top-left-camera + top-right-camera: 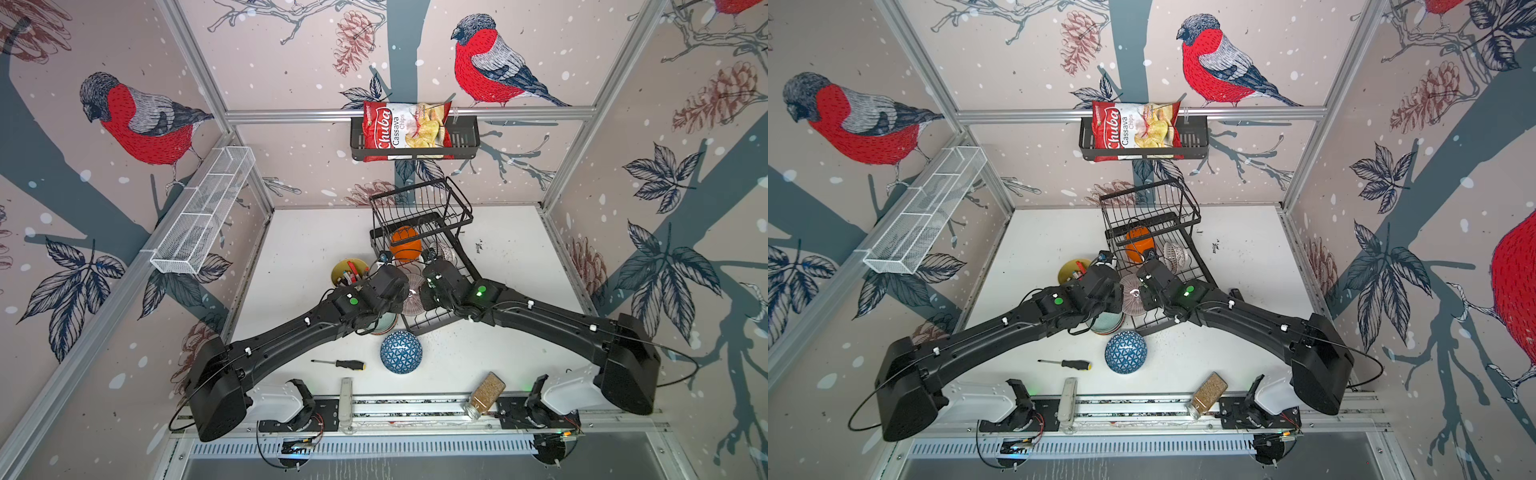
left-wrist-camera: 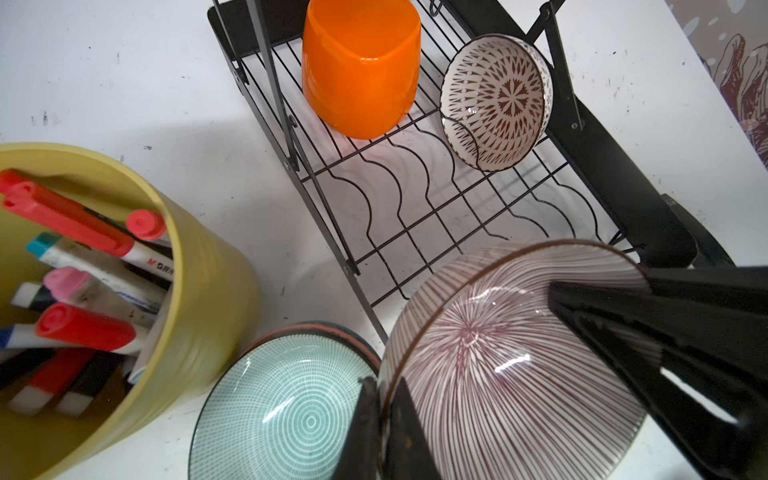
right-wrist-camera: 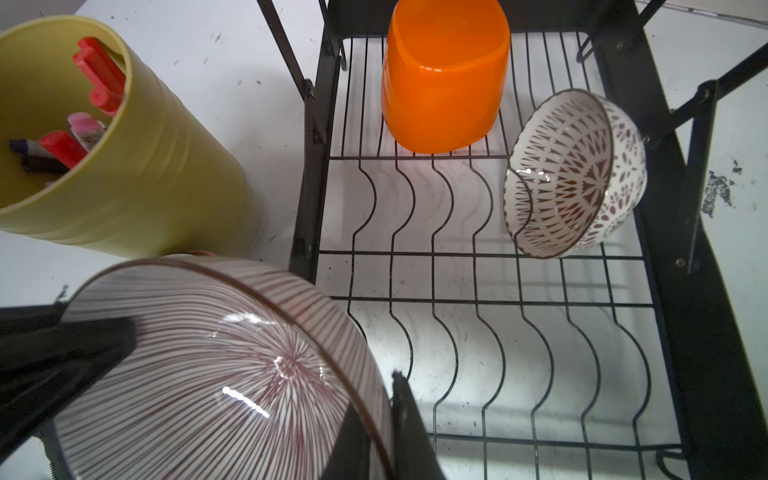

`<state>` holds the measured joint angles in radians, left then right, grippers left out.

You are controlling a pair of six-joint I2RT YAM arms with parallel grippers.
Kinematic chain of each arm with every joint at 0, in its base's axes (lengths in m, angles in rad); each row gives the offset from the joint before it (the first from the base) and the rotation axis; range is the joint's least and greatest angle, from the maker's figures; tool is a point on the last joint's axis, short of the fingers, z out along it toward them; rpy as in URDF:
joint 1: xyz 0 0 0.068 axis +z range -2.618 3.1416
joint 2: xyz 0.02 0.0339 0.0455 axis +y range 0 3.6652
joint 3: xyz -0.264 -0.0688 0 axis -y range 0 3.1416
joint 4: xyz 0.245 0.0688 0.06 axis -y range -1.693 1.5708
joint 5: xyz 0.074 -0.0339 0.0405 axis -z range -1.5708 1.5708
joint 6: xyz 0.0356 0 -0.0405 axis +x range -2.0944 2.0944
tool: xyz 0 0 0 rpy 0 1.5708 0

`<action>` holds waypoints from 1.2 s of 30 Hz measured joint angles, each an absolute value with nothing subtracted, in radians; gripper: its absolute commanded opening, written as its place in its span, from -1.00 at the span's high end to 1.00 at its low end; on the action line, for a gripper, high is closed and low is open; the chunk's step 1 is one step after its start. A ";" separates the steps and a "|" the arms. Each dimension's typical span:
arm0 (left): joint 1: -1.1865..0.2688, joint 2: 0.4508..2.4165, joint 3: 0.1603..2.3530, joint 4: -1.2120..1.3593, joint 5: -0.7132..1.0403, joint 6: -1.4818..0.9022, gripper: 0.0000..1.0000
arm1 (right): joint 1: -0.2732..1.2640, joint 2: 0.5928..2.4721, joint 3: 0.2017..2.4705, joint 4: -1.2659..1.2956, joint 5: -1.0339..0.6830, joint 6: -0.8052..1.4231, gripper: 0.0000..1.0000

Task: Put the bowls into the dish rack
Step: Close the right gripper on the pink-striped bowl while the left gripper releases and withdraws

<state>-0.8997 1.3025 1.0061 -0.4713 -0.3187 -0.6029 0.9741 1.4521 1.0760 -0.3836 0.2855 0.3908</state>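
The pink-striped bowl [image 2: 498, 374] [image 3: 208, 374] hangs tilted over the near end of the dish rack [image 3: 457, 291]. My left gripper [image 2: 380, 386] is shut on one side of its rim. My right gripper [image 3: 388, 386] is shut on the opposite side. Further back on the rack's wavy lower tray, the orange bowl [image 2: 361, 66] lies upside down and the white lattice bowl [image 2: 494, 99] leans on its side. The pale teal bowl [image 2: 286, 415] sits upright on the table beside the rack. A blue-patterned bowl [image 1: 401, 352] lies upside down in front of it.
A yellow cup of markers [image 2: 199, 291] stands close to the left of the rack. A screwdriver [image 1: 340, 364] and a jar of grains [image 1: 484, 395] lie near the front edge. The wall basket with a chips bag [image 1: 415, 133] and a white mesh shelf [image 1: 203, 212] hang on the walls.
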 measured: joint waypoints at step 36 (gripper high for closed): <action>-0.865 0.992 0.780 -0.335 -0.314 -0.640 -0.93 | 0.966 1.576 1.170 -0.422 0.630 0.332 1.00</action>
<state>-0.8650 0.9916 0.7803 -0.3347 -0.3138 -0.6399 0.9661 1.5757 1.1698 -0.4217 0.6304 0.3321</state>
